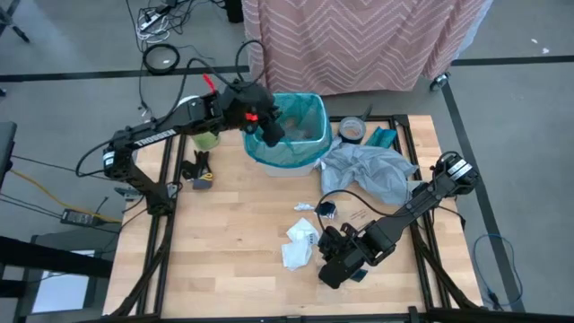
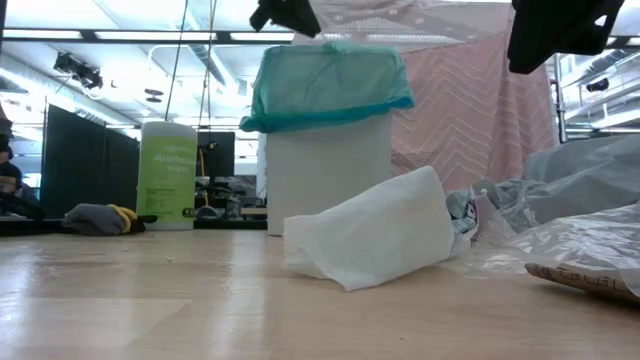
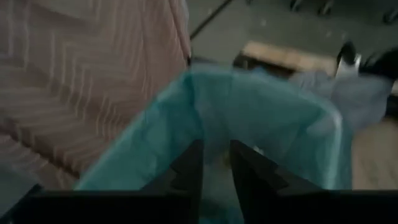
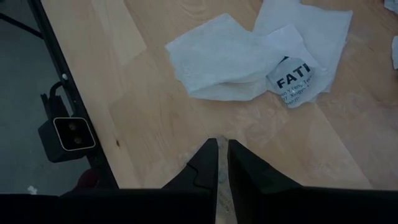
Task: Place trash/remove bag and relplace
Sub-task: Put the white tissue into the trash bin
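The bag (image 1: 291,126), a thin teal liner, is folded over the rim of the small white bin (image 2: 325,175) at the far centre of the tabletop (image 1: 233,233). The trash (image 1: 300,242), crumpled white wrappers with a printed packet among them, lies well apart from the bin on the near centre of the tabletop; a small dark scrap (image 1: 325,208) sits between the two. The left gripper (image 1: 272,133) hangs over the bin's left rim, its jaws a narrow gap apart and holding nothing that can be seen; whether a piece has just fallen into the liner cannot be told. The right gripper (image 1: 334,267) hovers low just to the right of the wrappers, its jaws nearly together and empty. A pale grey plastic bag (image 1: 368,170) lies to the right of the bin, a green canister (image 2: 167,175) to its left. Risks, as judged: the liner is loose, so a jaw tip could snag it on withdrawal and pull it off the rim or tip the light bin. On the near side, jaws this close together could push the flat wrappers along the tabletop instead of lifting them, or pinch only one sheet and shed the rest on the way to the bin.
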Robot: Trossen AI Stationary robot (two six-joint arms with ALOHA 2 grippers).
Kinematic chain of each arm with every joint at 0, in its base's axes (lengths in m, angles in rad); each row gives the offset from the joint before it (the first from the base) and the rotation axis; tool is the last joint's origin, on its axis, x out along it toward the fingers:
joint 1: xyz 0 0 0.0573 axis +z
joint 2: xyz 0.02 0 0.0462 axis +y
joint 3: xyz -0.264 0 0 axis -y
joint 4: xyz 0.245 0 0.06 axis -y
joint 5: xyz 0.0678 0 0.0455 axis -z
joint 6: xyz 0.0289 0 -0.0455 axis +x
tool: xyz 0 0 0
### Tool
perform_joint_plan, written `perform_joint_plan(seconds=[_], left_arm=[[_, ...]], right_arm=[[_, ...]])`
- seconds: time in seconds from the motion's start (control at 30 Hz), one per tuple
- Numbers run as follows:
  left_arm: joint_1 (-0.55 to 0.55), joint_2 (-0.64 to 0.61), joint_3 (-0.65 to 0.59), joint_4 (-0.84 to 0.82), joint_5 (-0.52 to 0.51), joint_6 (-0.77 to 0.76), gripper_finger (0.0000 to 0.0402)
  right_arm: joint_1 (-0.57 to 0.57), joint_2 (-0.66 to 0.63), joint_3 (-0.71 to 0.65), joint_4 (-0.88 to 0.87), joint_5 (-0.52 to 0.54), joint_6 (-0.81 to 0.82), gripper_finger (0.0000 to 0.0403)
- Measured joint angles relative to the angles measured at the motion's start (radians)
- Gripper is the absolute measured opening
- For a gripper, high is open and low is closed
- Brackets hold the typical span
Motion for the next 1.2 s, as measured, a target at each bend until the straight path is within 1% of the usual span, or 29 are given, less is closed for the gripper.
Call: perform_joint_plan(seconds=[0.07, 0.17, 0.23, 0.3, 0.4, 0.5, 0.63, 0.7, 0.77, 0.87, 1.0, 1.13, 1.2], left_arm=[[-0.001, 0.000, -0.001, -0.054, 0.049, -0.067, 0.0113], [-0.021, -0.001, -0.004, -0.134, 0.222, -0.091, 0.0124], [-0.062, -0.001, -0.017, -0.171, 0.296, -0.109, 0.0126], [-0.118, -0.001, -0.032, -0.205, 0.327, -0.117, 0.0126], [-0.225, -0.012, -0.055, -0.224, 0.329, -0.141, 0.0126], [-0.354, -0.026, -0.098, -0.201, 0.298, -0.182, 0.0126], [-0.523, -0.031, -0.215, -0.099, 0.164, -0.262, 0.0126], [-0.594, -0.031, -0.292, -0.005, 0.104, -0.326, 0.0126], [-0.651, -0.031, -0.382, 0.127, 0.076, -0.384, 0.0126], [-0.718, -0.026, -0.519, 0.312, 0.037, -0.435, 0.0126], [-0.777, -0.002, -0.659, 0.486, -0.045, -0.487, 0.0126], [-0.818, 0.058, -0.751, 0.668, -0.065, -0.510, 0.0126], [-0.833, 0.105, -0.769, 0.765, -0.067, -0.502, 0.0126]], right_arm=[[0.001, 0.000, 0.000, -0.001, 0.000, 0.000, 0.0026], [0.002, 0.000, 0.000, 0.000, 0.000, 0.000, 0.0024], [0.002, 0.000, 0.000, 0.000, 0.000, 0.000, 0.0025], [0.002, 0.000, 0.000, 0.000, -0.002, 0.000, 0.0025], [0.004, 0.000, 0.000, 0.002, -0.006, 0.000, 0.0024], [0.009, 0.000, 0.000, 0.003, -0.006, 0.000, 0.0023], [0.017, 0.000, 0.000, 0.003, -0.008, 0.000, 0.0025], [0.022, 0.000, 0.000, 0.003, -0.009, 0.000, 0.0026], [0.024, 0.000, 0.000, 0.003, -0.009, 0.000, 0.0027], [0.029, 0.000, 0.000, 0.003, -0.009, 0.000, 0.0027], [0.030, 0.000, 0.000, 0.003, -0.009, 0.000, 0.0027], [0.030, 0.000, 0.000, 0.004, -0.009, 0.000, 0.0027], [0.030, 0.000, 0.000, 0.004, -0.009, 0.000, 0.0025]])
